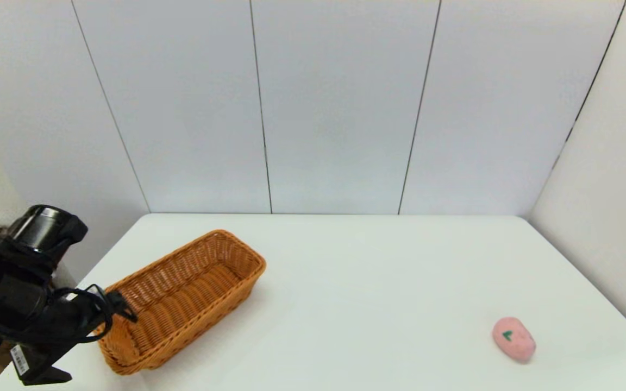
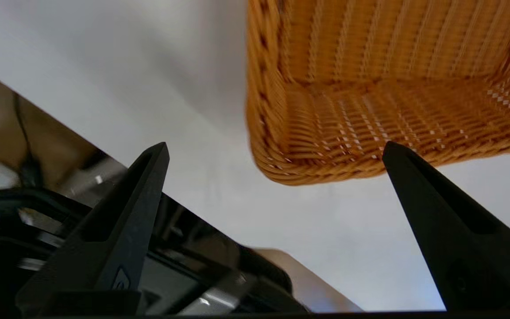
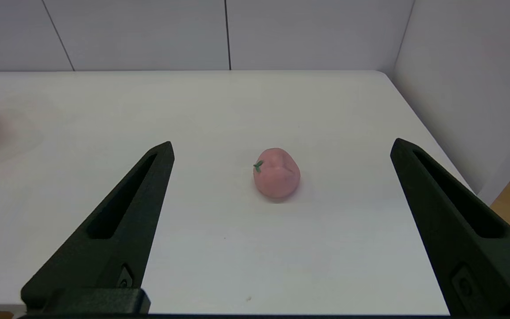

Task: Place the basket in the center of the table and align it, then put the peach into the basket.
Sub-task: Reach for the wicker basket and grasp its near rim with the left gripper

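Left hand (image 2: pixel 275 164) spread apart just before basket (image 1: pixel 182 298); light, stiff wicker, best gripped at near rim.

Take the table (image 1: pixel 356 282) as your reference. On its left part you have the basket (image 1: pixel 182 298), lying askew to the table's edges, one end toward the back and the other at the near left edge. On its near right part, well apart from the basket, you have the peach (image 1: pixel 514 339).
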Available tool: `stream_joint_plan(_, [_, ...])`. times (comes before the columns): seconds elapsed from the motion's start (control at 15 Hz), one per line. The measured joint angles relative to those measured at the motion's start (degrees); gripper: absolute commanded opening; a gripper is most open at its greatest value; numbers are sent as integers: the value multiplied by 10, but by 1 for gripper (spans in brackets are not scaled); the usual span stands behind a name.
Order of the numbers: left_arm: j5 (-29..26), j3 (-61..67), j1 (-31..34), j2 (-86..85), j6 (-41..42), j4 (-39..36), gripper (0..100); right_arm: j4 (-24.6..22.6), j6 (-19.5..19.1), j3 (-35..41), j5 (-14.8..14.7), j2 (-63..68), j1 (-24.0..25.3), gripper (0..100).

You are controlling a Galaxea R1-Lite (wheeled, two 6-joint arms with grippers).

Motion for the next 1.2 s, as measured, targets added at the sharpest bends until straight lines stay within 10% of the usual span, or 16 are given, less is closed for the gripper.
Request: stream_joint_plan(1.2, [-10, -17, 98, 179, -7, -74, 100, 0, 0, 0, 0, 0, 0, 100])
